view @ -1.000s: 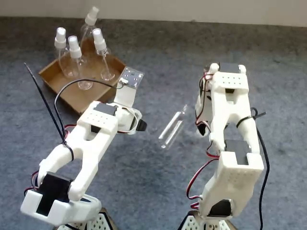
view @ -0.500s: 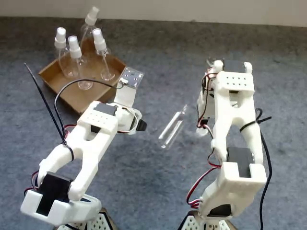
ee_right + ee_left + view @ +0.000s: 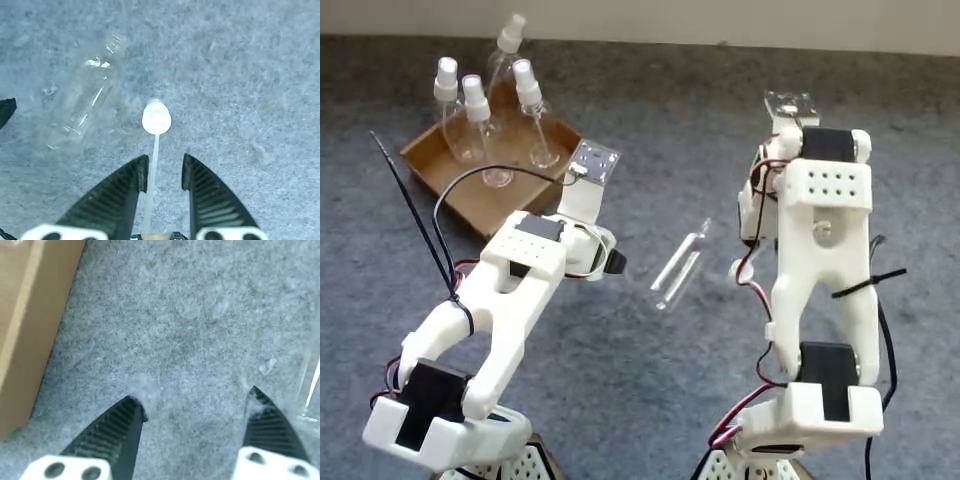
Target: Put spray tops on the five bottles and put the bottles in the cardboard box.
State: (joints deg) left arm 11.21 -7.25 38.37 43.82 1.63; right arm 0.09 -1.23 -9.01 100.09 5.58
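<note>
Currently, the right arm's fingers [image 3: 120,195] stand narrowly parted over the desk [image 3: 260,75]. The thin dip tube of a loose spray top [image 3: 156,119] runs through the gap between them, and contact between tube and fingers cannot be confirmed. The white head of that top lies just beyond the fingertips. Just beside it, a clear bottle [image 3: 82,107] with an open neck lies on its side on the grey surface, between the two arms in the high view. The left arm's fingers [image 3: 115,432] are spread wide over the desk and grip nothing, with the lying bottle's edge near one fingertip and a wall of the cardboard box [image 3: 30,330] beyond the other. In the high view the box sits toward the far left and holds four upright bottles [image 3: 480,130], each already fitted with a spray top.
</note>
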